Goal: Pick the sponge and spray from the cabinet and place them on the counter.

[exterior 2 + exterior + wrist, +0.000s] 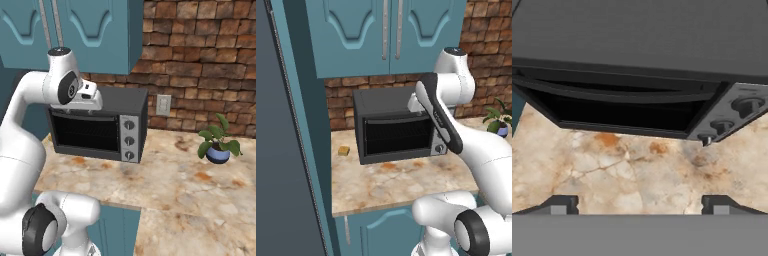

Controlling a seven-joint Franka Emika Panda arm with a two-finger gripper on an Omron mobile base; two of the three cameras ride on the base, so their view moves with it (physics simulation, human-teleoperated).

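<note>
The arm is folded up in front of the toaster oven (398,125), its hand hanging over the oven's front edge and looking down at the beige counter (386,187) below. In the hand view the gripper (640,204) has its two dark fingertips (561,204) spread far apart with nothing between them, only bare marbled stone with orange blotches under them. The oven is a dark box with a glass door and three knobs (129,140) down its right side; it sits on the counter against the brick wall (200,65). Above it the teal wall cabinet (391,35) has both arched doors closed, the two long silver handles (392,27) side by side at the middle seam, so I cannot see inside it, and neither the sponge nor the spray can be seen. A small orange-tan block (344,150) lies on the counter just left of the oven, near the wall. Farther right along the counter stands a little potted plant (218,142) in a blue pot, with a pale wall outlet (163,105) between it and the oven.
</note>
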